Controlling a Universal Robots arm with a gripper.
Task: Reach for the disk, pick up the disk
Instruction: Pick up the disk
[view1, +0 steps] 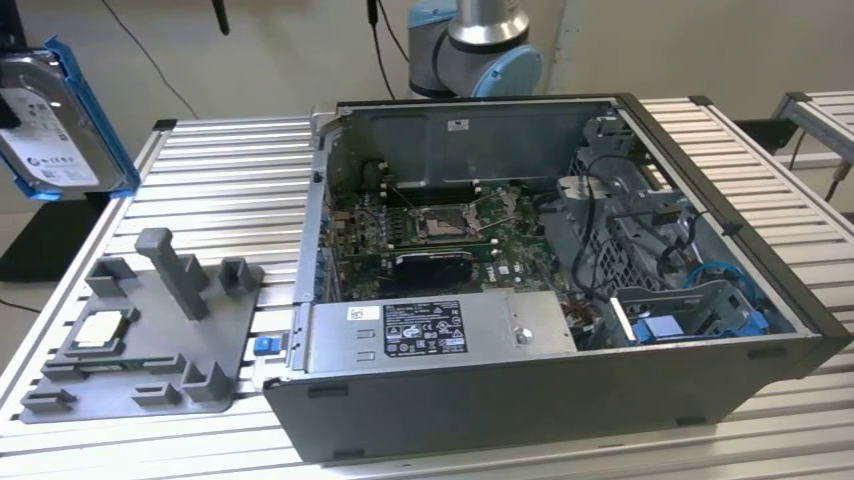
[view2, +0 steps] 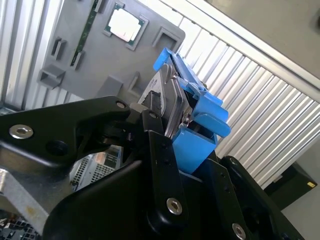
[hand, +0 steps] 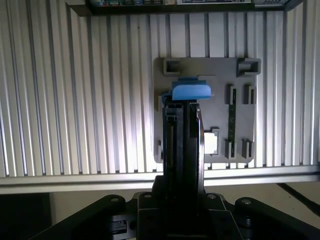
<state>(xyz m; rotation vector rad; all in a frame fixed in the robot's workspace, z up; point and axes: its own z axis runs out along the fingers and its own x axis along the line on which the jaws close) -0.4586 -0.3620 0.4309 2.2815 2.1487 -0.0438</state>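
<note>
a rectangular silver metal hard drive with a white printed label and a bright blue plastic bracket, the disk (view1: 54, 125), hangs in the air at the exterior view's far left. it stands nearly upright, well clear of the table, with its label facing the camera. in the second wrist view the black gripper (view2: 175, 135) is closed onto the disk (view2: 167, 97), with dark fingers (view2: 152, 127) pressed against its sides and the blue bracket sticking out past them. in the first wrist view the disk (hand: 186, 125) is seen edge-on, rising straight out of the gripper body.

beyond the disk's free end, down on the ribbed aluminium table (view1: 227, 190), lies a flat grey plastic fixture tray (view1: 147, 350) with upright posts. a small square silver processor chip (view1: 103, 330) sits in one of its pockets, well apart from the gripper; it also shows in both wrist views (view2: 126, 25) (hand: 210, 142).

further to the exterior view's right, away from the gripper, an open black computer case (view1: 534, 400) lies on its side. a long grey metal box with a black-and-white sticker (view1: 427, 330) sits along its near edge. behind the case stands the arm's silver and light blue base (view1: 474, 45).
</note>
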